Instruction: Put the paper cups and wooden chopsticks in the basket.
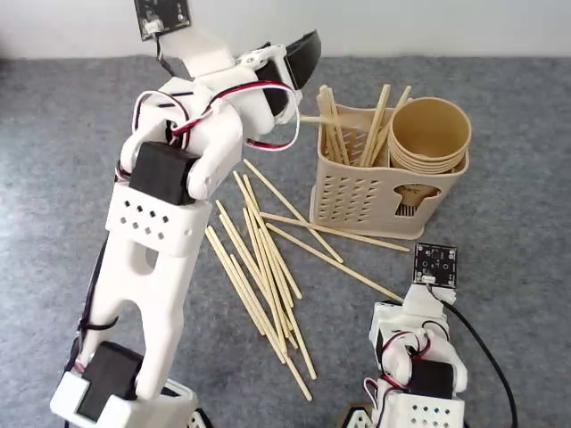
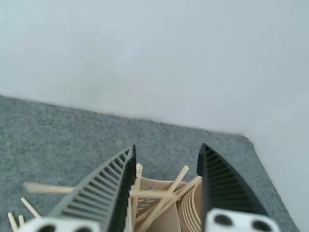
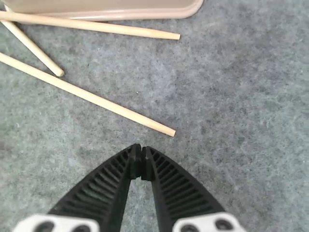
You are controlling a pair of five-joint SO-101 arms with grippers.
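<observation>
Left gripper (image 2: 167, 149): fingers part open, nothing grasped. The basket (image 2: 164, 217) sits directly below the gap, with upright chopsticks in it and the nested paper cups (image 2: 190, 212) toward one finger. One crosswise chopstick (image 2: 48, 188) passes behind the other finger and is falling over the basket's edge, sticking out sideways.

Right gripper (image 3: 141, 163): fingers clenched together, empty, tips low over the bench (image 3: 231, 87). The nearest chopstick (image 3: 87, 96) lies just beyond the tips, and the basket foot (image 3: 96, 7) is farther beyond.

High view: the cup stack (image 1: 433, 134) is inside the basket (image 1: 357, 192). The loose chopsticks (image 1: 264, 267) are scattered on the bench, well back from the left fingers, between the two arms.

Judgement: the cups look done, and the step in hand is a chopstick drop-off. The next move calls for lowering the open left fingers to the scatter, closing on one stick, and tipping it upright over the basket. The right fingers must open before they can pick.
</observation>
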